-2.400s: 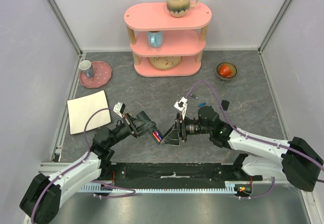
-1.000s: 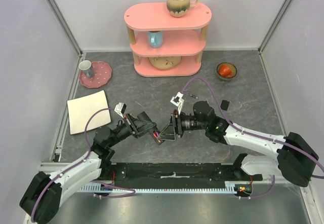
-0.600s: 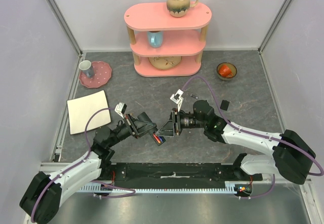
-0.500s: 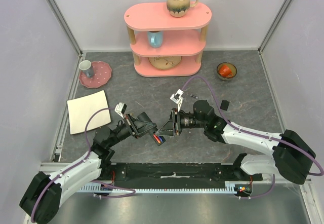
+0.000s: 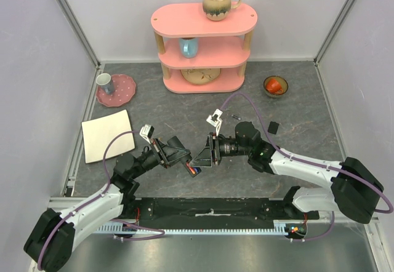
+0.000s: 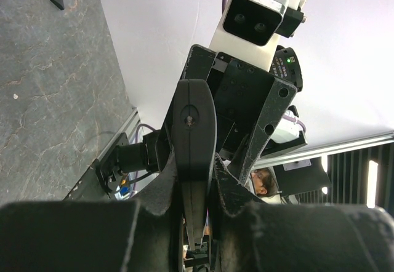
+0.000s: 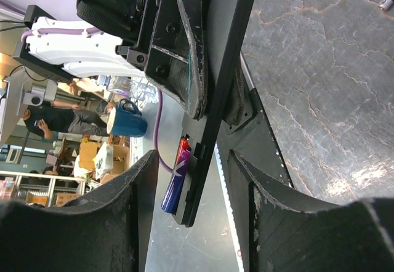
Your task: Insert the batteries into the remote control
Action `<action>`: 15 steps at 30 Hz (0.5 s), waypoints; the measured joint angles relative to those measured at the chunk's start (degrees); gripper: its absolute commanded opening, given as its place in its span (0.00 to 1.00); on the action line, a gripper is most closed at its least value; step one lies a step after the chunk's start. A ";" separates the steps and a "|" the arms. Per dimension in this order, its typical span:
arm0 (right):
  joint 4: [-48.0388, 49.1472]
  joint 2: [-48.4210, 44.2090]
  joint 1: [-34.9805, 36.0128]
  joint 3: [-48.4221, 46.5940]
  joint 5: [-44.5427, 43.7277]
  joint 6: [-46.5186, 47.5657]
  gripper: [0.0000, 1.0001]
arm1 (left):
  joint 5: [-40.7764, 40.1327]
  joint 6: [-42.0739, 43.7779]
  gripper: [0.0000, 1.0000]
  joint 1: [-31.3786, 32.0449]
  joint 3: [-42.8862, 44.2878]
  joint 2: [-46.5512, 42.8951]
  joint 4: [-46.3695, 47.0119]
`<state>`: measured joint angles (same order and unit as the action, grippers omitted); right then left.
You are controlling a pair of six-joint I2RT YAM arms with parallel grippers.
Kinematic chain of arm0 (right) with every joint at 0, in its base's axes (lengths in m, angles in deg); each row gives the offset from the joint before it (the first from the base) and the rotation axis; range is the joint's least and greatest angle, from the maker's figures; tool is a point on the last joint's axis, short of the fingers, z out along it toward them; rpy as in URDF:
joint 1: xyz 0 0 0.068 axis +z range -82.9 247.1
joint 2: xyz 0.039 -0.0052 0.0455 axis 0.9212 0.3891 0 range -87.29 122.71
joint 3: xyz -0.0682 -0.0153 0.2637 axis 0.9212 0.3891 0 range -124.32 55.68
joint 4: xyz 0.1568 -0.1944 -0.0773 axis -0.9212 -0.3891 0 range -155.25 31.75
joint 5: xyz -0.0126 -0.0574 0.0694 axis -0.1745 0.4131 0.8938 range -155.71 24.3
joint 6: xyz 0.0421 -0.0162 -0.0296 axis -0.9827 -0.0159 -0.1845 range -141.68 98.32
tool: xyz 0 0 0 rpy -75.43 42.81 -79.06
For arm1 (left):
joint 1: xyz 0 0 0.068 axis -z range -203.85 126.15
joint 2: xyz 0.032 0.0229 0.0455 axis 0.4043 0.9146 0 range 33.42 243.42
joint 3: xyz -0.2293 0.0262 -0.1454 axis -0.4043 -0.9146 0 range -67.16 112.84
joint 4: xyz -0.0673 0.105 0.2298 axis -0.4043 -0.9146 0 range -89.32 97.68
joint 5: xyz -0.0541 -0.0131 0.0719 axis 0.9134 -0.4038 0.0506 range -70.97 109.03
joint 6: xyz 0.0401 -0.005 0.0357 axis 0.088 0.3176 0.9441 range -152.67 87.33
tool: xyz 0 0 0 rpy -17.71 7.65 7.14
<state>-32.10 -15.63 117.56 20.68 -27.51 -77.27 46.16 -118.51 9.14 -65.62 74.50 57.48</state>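
Observation:
My left gripper (image 5: 183,159) is shut on the slim black remote control (image 5: 191,167) and holds it tilted above the table. In the left wrist view the remote (image 6: 192,130) stands edge-on between the fingers (image 6: 154,204). In the right wrist view its open bay (image 7: 198,180) holds a purple battery (image 7: 176,183) and a red-orange one (image 7: 183,144). My right gripper (image 5: 203,157) is open, its fingers (image 7: 132,216) either side of the remote's battery end without touching it. A dark grey battery (image 5: 237,117) lies on the table behind the right arm.
A small black square piece (image 5: 273,127) lies behind the right arm. A white pad (image 5: 108,135) is at the left, a pink plate with a cup (image 5: 116,89) behind it. A pink shelf (image 5: 203,44) stands at the back, a small bowl (image 5: 275,85) to its right.
My right gripper has moved left from beside the remote until its open fingers straddle the battery end. The left gripper has kept hold of the remote, almost still.

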 measured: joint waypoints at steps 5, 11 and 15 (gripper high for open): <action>0.66 0.02 0.00 0.59 0.79 -1.95 0.51 | -0.04 0.28 0.02 0.00 0.00 -0.61 -0.09; 0.76 0.20 0.00 0.79 1.05 -3.76 0.46 | -0.09 1.38 0.02 0.00 0.00 -1.20 -0.92; 0.68 0.42 0.00 0.79 1.07 -4.50 0.46 | -0.13 1.99 0.02 0.00 -0.02 -1.53 -1.75</action>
<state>-31.42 -15.21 117.56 21.47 -26.44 -81.78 46.03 -116.52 9.14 -65.64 72.97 55.74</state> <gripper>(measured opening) 0.460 0.188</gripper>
